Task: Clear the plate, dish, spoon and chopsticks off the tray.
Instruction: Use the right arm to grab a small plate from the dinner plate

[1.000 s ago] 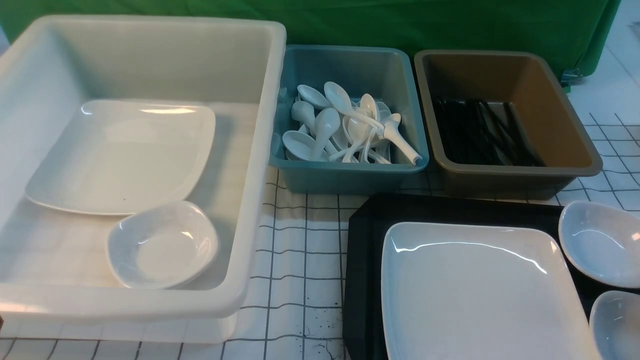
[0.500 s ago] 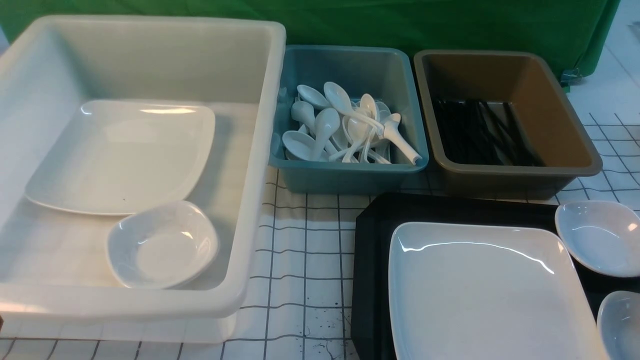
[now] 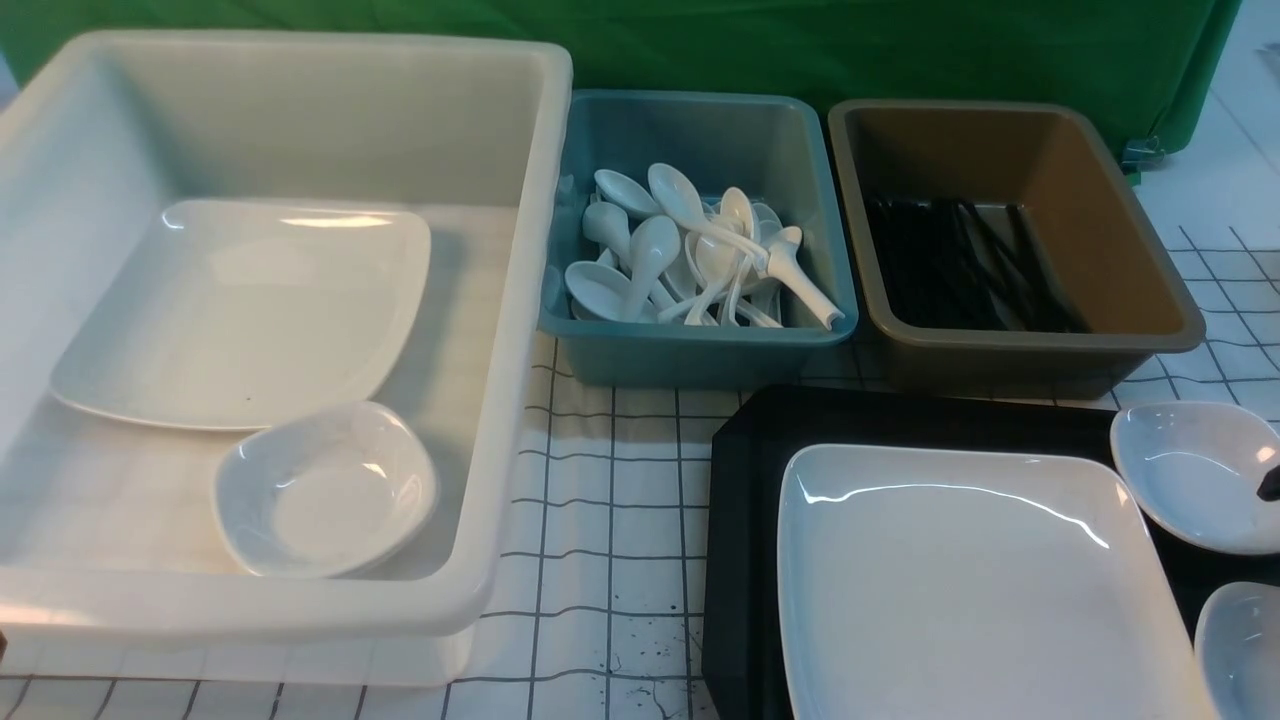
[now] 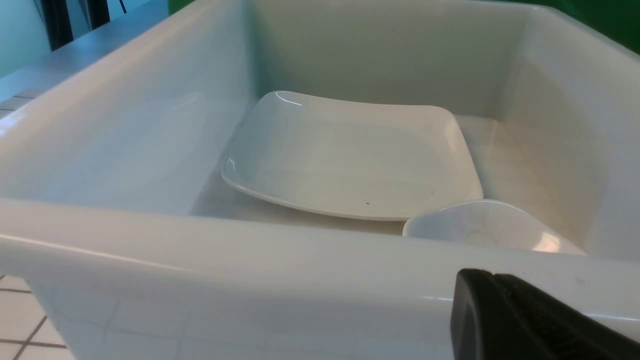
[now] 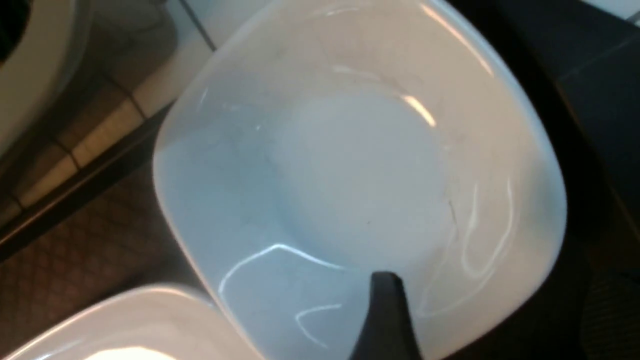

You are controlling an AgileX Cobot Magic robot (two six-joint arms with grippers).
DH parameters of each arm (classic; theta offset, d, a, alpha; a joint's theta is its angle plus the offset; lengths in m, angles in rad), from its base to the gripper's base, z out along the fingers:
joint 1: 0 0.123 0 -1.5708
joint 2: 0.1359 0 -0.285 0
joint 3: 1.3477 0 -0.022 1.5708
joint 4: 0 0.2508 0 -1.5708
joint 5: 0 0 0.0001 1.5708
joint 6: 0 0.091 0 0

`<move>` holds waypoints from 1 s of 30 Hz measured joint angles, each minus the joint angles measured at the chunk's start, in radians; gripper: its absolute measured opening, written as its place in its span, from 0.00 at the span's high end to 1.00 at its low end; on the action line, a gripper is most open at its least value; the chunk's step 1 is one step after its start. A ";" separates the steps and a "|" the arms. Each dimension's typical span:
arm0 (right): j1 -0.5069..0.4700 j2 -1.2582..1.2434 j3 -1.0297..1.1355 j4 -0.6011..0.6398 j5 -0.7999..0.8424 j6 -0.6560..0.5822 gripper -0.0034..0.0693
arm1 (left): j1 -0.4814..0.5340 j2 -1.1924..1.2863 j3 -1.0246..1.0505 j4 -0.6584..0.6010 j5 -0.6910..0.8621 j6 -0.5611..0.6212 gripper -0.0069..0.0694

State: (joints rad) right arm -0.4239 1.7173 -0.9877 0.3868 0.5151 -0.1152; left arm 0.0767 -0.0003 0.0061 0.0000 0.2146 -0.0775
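Three tubs: white tub (image 3: 530, 250), teal tub (image 3: 690, 360), brown tub (image 3: 1100, 230). Two large plates (the plate (image 3: 950, 590) and the specked plate (image 3: 240, 310)), three small dishes (image 3: 325, 490) (image 3: 1190, 475) (image 3: 1240, 640) and one tray (image 3: 740, 520). Spoons (image 3: 690, 255) and chopsticks (image 3: 960, 265) are too heaped to count.

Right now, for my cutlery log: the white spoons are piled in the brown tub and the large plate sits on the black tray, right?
No: the front view shows the white spoons piled in the blue tub, not the brown tub, which holds black sticks. The large plate does sit on the black tray.
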 joint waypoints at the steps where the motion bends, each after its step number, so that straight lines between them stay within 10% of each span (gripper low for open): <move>1: 0.000 0.008 0.000 0.000 -0.003 -0.003 0.20 | 0.000 0.000 0.000 0.000 0.000 0.000 0.90; 17: 0.011 0.110 0.000 0.019 -0.072 -0.006 0.25 | 0.000 0.000 0.000 0.000 0.000 -0.001 0.90; 25: 0.052 0.111 -0.010 0.039 -0.114 -0.082 0.72 | 0.000 0.000 0.000 0.000 0.000 -0.001 0.90; 30: 0.058 0.098 -0.014 0.057 -0.096 -0.087 0.76 | 0.000 0.000 0.000 0.000 0.000 -0.001 0.90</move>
State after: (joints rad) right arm -0.3656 1.8154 -1.0021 0.4437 0.4189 -0.2021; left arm 0.0767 -0.0003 0.0061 0.0000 0.2146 -0.0785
